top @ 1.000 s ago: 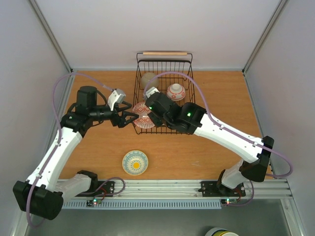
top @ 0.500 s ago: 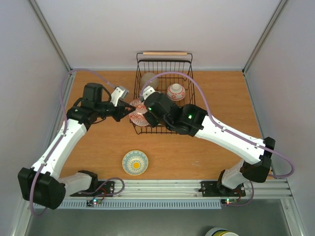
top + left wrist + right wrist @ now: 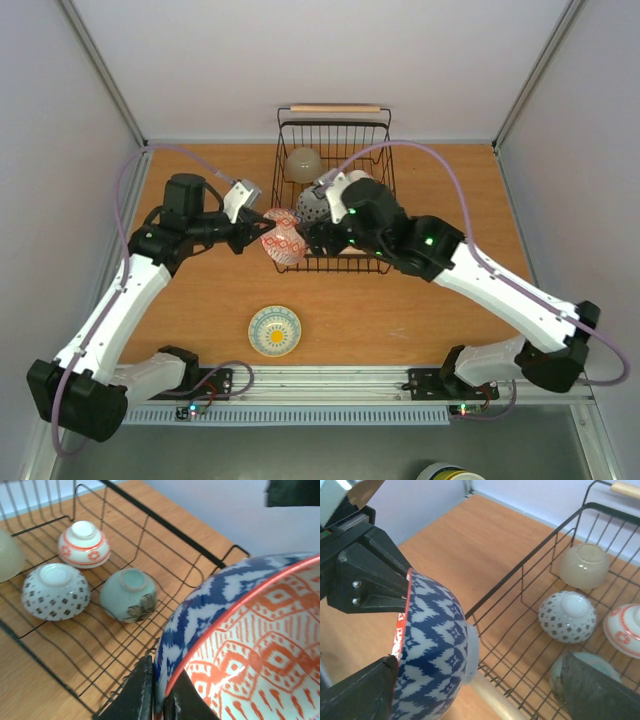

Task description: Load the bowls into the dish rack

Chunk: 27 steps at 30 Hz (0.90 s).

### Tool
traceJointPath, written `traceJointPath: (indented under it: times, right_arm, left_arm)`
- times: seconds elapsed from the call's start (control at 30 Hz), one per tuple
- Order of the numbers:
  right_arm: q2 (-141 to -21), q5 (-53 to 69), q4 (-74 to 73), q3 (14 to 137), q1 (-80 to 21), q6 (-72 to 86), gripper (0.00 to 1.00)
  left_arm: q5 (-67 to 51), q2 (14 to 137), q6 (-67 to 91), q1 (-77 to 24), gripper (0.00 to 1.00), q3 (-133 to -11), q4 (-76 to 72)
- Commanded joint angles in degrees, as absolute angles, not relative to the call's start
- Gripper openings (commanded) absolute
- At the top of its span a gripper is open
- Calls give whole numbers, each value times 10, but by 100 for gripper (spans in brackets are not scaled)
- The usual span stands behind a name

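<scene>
Bowl point(image 3: 283, 241) on edge, rim clamped in left gripper point(image 3: 262, 229), over near-left corner of dish rack point(image 3: 335, 124); rack interior lies rightward; right gripper point(image 3: 316, 236) gapes empty alongside.

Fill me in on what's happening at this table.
The left hand is shut on the rim of a blue and red patterned bowl, holding it on edge at the near left corner of the dish rack. The right hand is open beside that bowl, gripping nothing. Four bowls already sit upside down in the rack: beige, dotted, red-and-white and pale green. One yellow-centred bowl waits on the table.
</scene>
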<state>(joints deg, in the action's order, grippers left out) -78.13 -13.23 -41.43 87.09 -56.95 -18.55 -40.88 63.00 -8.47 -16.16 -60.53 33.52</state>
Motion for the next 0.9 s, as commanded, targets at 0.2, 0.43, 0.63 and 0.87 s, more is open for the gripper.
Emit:
traceJointPath:
  times: [0.2, 0.43, 0.63, 0.87]
  right_arm:
    - [-701, 205, -326, 743, -470, -95, 99]
    - [-703, 257, -292, 704, -461, -67, 99]
    - [-711, 346, -258, 679, -456, -29, 99]
    - [-729, 409, -245, 678, -454, -8, 99]
  left_arm:
    - [-536, 600, -126, -165, 1, -610, 319]
    - [-592, 582, -147, -163, 1, -610, 334]
    - [-599, 568, -148, -161, 0, -602, 324]
    - [-596, 566, -146, -159, 0, -601, 323]
